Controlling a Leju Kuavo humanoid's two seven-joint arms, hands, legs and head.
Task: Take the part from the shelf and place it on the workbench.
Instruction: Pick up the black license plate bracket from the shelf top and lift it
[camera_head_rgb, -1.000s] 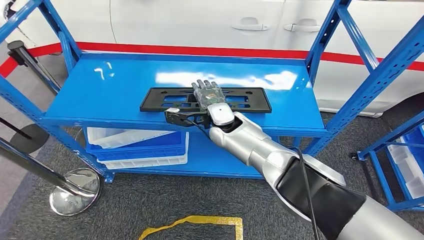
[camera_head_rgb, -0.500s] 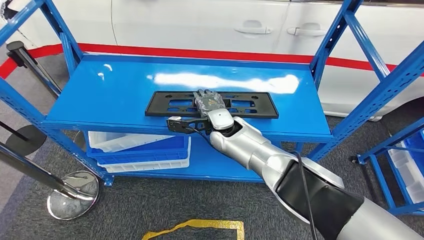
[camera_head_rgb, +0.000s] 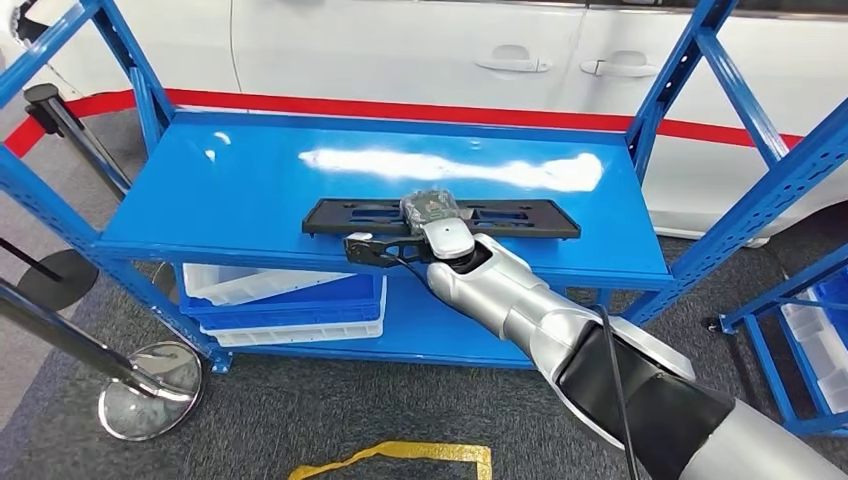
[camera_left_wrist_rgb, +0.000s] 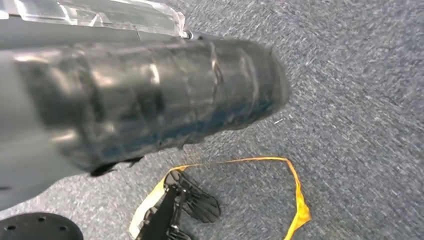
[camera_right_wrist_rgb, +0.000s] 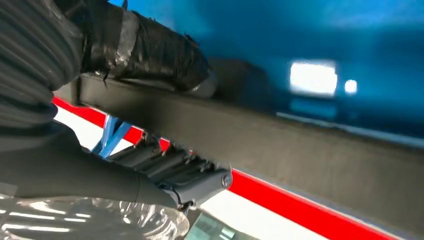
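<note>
At the bottom centre of the head view a yellow tape outline lies on the grey carpet. The left wrist view shows the same tape on the carpet, with the left hand large in the upper left, wrapped in dark film; whether its fingers are spread or curled, I cannot tell.

The right arm comes from the lower right corner and goes up to the centre of the frame. There the right hand holds the part, a long flat black frame, at its middle: the fingers lie over its top, and the thumb is below its near edge. In the right wrist view the fingers are closed on one side of the black bar and the thumb on the other.

The part is at the near edge of the blue shelf, slightly right of centre; I cannot tell if it touches the shelf top. On the lower shelf, at left, stand white and blue bins. At the lower left is a chrome post base. Behind the shelf, along the top of the frame, stands a white car with a red line below it.
</note>
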